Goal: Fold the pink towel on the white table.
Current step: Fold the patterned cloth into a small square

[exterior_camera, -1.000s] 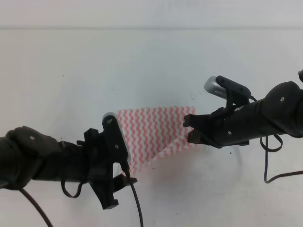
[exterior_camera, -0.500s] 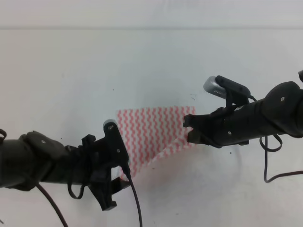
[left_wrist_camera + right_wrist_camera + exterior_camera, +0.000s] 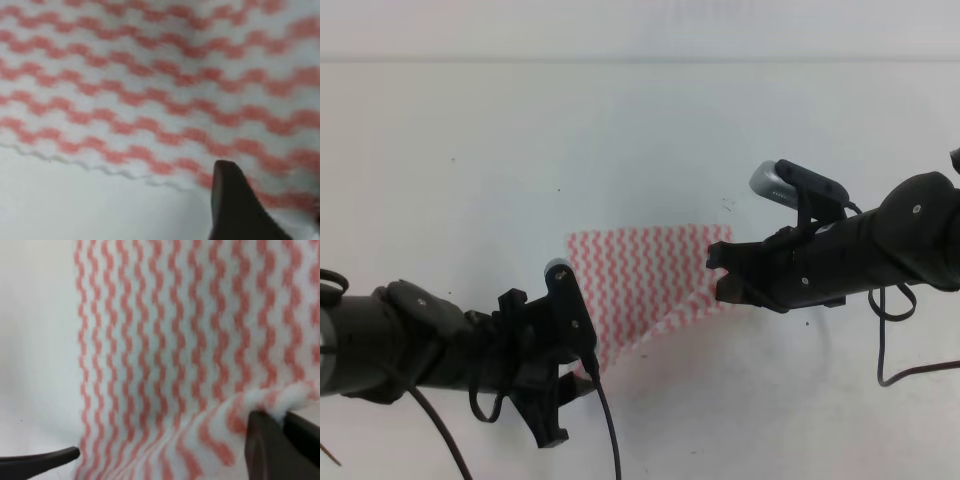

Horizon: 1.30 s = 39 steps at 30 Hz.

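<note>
pink towel (image 3: 645,280) lies at centre of white table (image 3: 520,150) | right gripper (image 3: 720,272) at 3 o'clock edge, fingers apart around a raised fold | left gripper (image 3: 582,372) at 7 o'clock corner, grip state unclear

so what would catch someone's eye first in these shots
The pink towel, the only colour, lies mid white table. Two black arms flank it: the left hand at its near-left corner, the right hand at its right edge, where the cloth bunches beside a fingertip.
</note>
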Motion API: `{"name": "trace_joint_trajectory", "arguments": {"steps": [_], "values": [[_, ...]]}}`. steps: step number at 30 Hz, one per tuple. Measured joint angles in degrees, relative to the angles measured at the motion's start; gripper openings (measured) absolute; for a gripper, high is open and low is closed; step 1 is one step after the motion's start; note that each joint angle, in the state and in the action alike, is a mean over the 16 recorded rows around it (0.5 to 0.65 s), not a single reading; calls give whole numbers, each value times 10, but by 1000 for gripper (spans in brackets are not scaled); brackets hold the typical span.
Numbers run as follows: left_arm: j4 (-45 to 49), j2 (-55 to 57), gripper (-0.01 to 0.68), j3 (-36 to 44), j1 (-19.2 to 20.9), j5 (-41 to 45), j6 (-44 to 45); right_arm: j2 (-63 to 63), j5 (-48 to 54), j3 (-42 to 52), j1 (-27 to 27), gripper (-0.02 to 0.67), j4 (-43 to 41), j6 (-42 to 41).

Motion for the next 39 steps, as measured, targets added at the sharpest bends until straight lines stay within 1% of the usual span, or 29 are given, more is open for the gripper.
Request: {"name": "trace_joint_trajectory", "arguments": {"steps": [2,8,13,18,30,39], "values": [[0,1,234,0,0,-1,-1,1,0,0,0,-15,0,0],[-1,-2,123,0,0,-2,-9,0,0,0,0,-15,0,-1],[-4,-11,47,1,0,-6,-17,1,3,0,0,-15,0,-2],[-13,-20,3,1,0,-14,-22,3,5,0,0,-14,0,-2],[-73,-30,-1,-4,0,-52,-25,3,5,0,0,-13,0,-2],[-92,-22,-1,-33,0,-62,-27,1,-3,0,0,-14,0,-1]]}}
